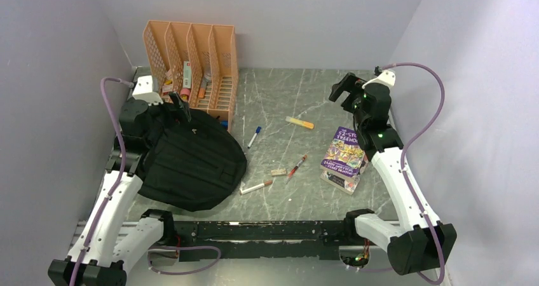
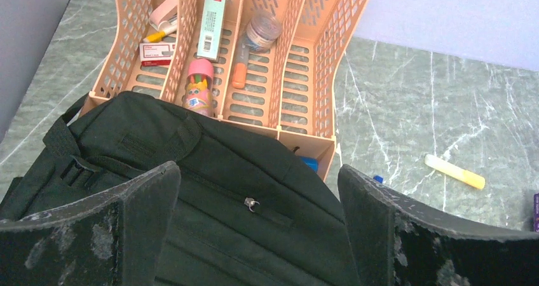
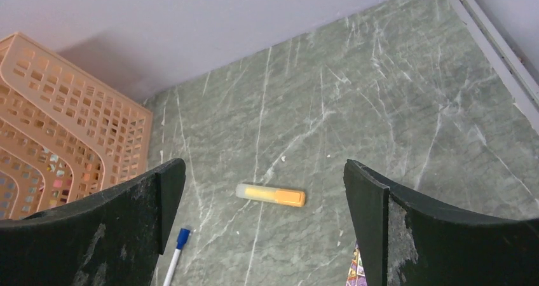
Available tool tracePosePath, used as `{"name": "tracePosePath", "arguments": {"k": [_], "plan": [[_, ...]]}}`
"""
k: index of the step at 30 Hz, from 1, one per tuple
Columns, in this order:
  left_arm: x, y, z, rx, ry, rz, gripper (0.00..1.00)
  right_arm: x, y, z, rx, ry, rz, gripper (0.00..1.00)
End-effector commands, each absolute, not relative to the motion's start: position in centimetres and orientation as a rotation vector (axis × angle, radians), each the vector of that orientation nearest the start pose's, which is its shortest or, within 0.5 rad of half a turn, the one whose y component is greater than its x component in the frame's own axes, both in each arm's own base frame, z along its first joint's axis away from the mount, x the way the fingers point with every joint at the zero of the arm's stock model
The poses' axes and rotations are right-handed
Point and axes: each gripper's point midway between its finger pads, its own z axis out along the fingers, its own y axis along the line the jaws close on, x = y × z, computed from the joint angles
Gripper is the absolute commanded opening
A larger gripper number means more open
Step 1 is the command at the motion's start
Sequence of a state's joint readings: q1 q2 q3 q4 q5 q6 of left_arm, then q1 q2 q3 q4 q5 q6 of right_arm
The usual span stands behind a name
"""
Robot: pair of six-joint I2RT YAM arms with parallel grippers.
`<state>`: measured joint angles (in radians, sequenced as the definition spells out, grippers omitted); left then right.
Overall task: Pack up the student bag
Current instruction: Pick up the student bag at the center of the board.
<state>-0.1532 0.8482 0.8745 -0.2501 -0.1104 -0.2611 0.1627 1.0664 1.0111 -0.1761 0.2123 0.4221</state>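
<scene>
**A:** What do we see nearest us?

**B:** The student bag lies on the tabletop on our left side. A white marker lies just beside its right edge. Near our right arm there is a paperback book.

**A:** And in the middle?

**B:** A small eraser and a red pen, then a blue-capped pen and a yellow highlighter.

**A:** How do we stand?

**B:** Our left jaws hang over the bag's far end, spread wide and gripping nothing. Our right jaws hover past the book, fully apart and empty.

**A:** Farthest?

**B:** The orange file organiser stands by the back wall with stationery in it, and the bag touches its front.
</scene>
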Motion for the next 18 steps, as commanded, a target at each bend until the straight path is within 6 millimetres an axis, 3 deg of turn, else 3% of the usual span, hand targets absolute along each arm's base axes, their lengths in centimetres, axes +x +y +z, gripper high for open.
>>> {"name": "tracePosePath", "arguments": {"k": [1, 6, 11, 16, 18], "plan": [[32.5, -4.5, 28.6, -0.145, 1.761, -0.225, 0.98, 36.9, 3.6, 30.8, 0.379, 1.699, 0.233, 1.0], [32.1, -3.9, 28.6, -0.139, 1.763, -0.178, 0.98, 36.9, 4.7, 30.7, 0.356, 1.679, 0.305, 1.0], [32.2, -4.1, 28.2, -0.127, 1.77, -0.169, 0.98, 37.0, 7.4, 29.7, 0.281, 1.704, 0.45, 1.0], [32.4, -4.2, 27.7, -0.12, 1.774, -0.15, 0.98, 36.2, 12.7, 27.0, 0.062, 1.82, 0.705, 0.98], [32.3, -4.4, 27.8, -0.11, 1.773, -0.154, 0.98, 35.7, 14.4, 24.6, 0.03, 1.9, 0.779, 0.96]]}}
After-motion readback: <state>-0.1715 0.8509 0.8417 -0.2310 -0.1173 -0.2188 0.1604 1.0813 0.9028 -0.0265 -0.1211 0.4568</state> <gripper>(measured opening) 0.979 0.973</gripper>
